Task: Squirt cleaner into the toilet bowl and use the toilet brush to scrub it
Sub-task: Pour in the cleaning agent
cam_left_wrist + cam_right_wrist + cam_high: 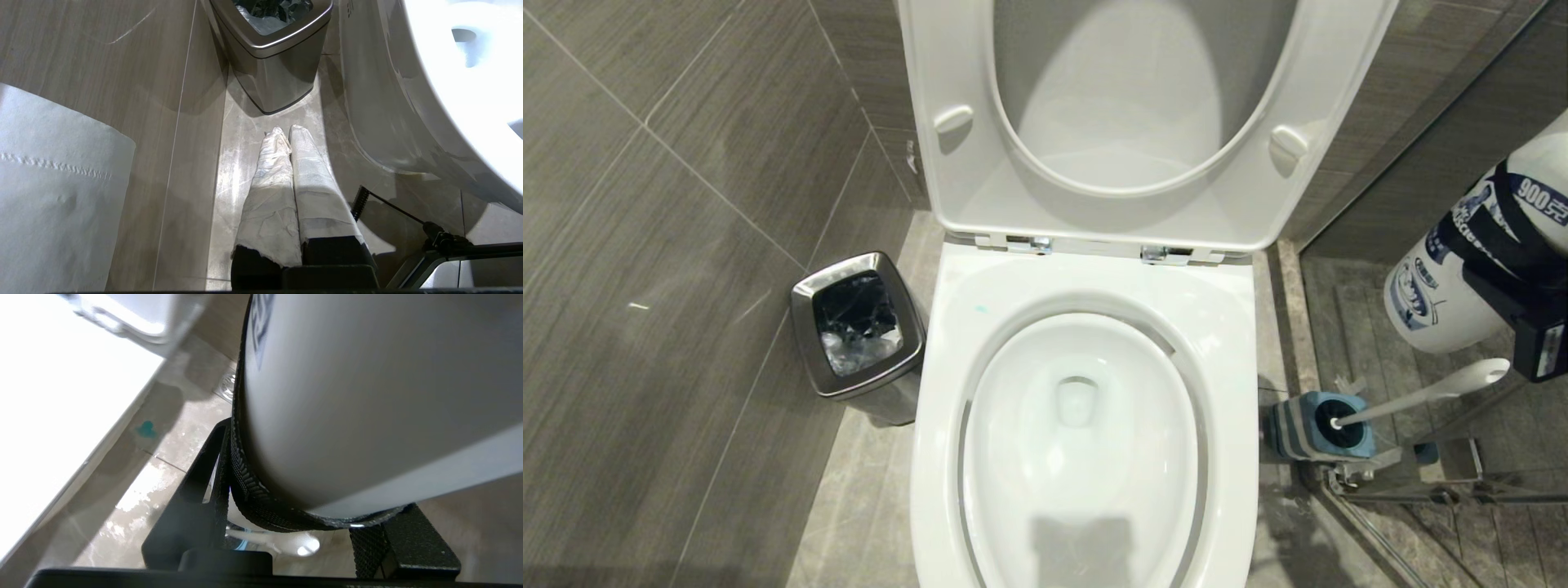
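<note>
The right gripper (1515, 298) clasped a white bottle (1454, 269) right of the bowl (1086, 457). The left gripper (286, 132) hung closed beside the bin (273, 53). No cleaner showed in the bowl; the brush (1421, 396) stood in its holder (1298, 425). Squirting and scrubbing remained.

Bright overhead light, hard shadows, glare on porcelain.

Blown out to plain white along the toilet bowl (470, 81) rim in both wrist views; sheen streaking the floor tiles (241, 163) beside the wrapped left gripper (286, 130) fingertips. Soft grey shadow across the near basin in the head view. Blurred and out of focus: the white bottle (367, 396) between the right gripper's fingers.
</note>
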{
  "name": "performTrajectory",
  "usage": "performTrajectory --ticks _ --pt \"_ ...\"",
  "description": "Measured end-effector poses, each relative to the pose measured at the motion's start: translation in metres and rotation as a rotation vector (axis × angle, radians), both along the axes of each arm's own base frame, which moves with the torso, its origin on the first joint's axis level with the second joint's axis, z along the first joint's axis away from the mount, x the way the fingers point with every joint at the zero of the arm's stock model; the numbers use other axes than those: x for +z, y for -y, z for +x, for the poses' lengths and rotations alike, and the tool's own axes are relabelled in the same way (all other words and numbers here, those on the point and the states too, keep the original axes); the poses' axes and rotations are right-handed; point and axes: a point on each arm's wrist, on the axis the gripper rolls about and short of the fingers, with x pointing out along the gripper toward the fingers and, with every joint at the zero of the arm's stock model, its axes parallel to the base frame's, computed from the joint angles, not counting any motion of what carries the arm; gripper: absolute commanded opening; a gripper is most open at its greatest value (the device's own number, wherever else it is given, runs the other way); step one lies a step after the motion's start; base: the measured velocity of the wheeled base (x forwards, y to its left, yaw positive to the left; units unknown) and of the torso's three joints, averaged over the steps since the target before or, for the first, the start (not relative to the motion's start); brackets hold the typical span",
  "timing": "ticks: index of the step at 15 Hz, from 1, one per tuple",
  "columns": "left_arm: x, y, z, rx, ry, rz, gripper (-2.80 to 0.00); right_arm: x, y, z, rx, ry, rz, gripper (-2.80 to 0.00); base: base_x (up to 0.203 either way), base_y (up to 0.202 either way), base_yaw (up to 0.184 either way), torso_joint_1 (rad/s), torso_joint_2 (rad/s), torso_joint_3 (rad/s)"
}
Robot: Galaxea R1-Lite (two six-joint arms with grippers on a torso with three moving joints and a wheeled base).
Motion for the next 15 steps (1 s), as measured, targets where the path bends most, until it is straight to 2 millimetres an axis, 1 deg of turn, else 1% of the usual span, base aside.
performTrajectory --ticks 2,6,9,11,13,15 --pt "0.000 0.000 0.000 0.000 0.000 0.000 -2.80 0.000 -0.008 -0.003 0.049 -0.022 -0.096 -2.80 0.000 0.000 0.000 0.000 0.00 0.000" --pt "0.000 0.000 0.000 0.000 0.000 0.000 -2.80 0.017 -0.023 -0.008 0.142 -0.059 -0.257 -2.80 0.000 0.000 0.000 0.000 0.00 0.000" --pt "0.000 0.000 0.000 0.000 0.000 0.000 -2.80 0.033 -0.027 -0.009 0.164 -0.099 -0.390 -2.80 0.000 0.000 0.000 0.000 0.00 0.000" --pt "0.000 0.000 0.000 0.000 0.000 0.000 -2.80 0.040 -0.027 -0.009 0.170 -0.147 -0.493 -2.80 0.000 0.000 0.000 0.000 0.00 0.000" --pt "0.000 0.000 0.000 -0.001 0.000 0.000 -2.80 0.045 -0.027 -0.009 0.178 -0.186 -0.602 -2.80 0.000 0.000 0.000 0.000 0.00 0.000" --pt "0.000 0.000 0.000 -0.001 0.000 0.000 -2.80 0.049 -0.030 -0.003 0.184 -0.204 -0.697 -2.80 0.000 0.000 0.000 0.000 0.00 0.000"
